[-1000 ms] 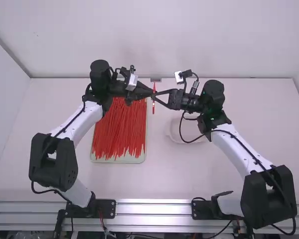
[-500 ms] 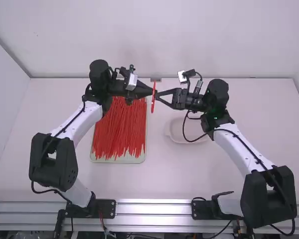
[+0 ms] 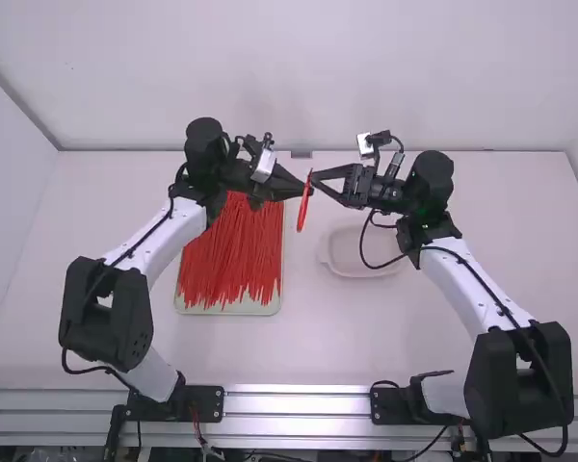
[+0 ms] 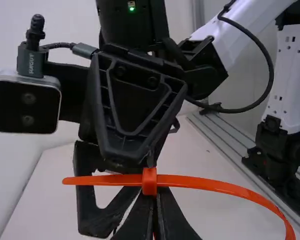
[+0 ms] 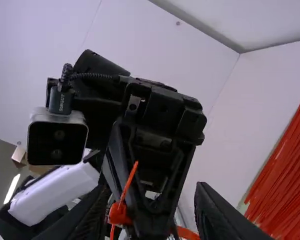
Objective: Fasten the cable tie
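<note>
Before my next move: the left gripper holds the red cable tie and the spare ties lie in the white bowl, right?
No. The left gripper holds the cable tie, but the spare ties lie on the tray beside the white bowl, per the high view.

Smooth, faintly glossy plastic in the thin red cable tie (image 4: pixel 200 183), moulded square head included. Matt black ribbed plastic on the left gripper (image 4: pixel 152 217) and the right gripper (image 3: pixel 315 183). Same sleek red plastic across the heap of loose red ties (image 3: pixel 233 245), lying on a flat cream tray (image 3: pixel 227 306) of dull finish. At 3 o'clock of that tray, a shallow white bowl (image 3: pixel 361 258), smooth, seemingly plastic. Matt white table (image 3: pixel 385 327). Satin sheen on the white arm shells (image 3: pixel 467 289); brushed silver metal rail (image 3: pixel 289 393) at 6 o'clock.
</note>
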You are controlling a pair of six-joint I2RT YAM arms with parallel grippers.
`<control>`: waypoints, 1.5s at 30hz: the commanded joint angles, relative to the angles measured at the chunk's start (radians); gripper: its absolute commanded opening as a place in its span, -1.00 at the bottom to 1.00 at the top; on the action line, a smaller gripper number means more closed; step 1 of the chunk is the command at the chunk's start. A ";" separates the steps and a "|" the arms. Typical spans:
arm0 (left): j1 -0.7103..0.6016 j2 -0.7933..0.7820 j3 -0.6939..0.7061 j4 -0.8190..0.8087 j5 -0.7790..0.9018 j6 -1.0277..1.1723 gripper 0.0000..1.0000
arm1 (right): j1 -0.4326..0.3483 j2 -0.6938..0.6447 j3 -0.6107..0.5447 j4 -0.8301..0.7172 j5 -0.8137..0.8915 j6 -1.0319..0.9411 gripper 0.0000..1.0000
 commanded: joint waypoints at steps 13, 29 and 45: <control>-0.011 -0.004 0.018 -0.029 0.014 -0.010 -0.96 | 0.004 0.006 0.000 0.047 -0.011 0.036 -0.40; -0.032 -0.004 0.018 -0.056 -0.029 -0.002 -0.96 | 0.003 0.006 0.000 0.047 -0.012 0.021 -1.00; -0.025 -0.004 0.018 -0.577 -0.095 0.356 -0.96 | 0.002 0.006 0.000 0.044 -0.018 -0.025 -1.00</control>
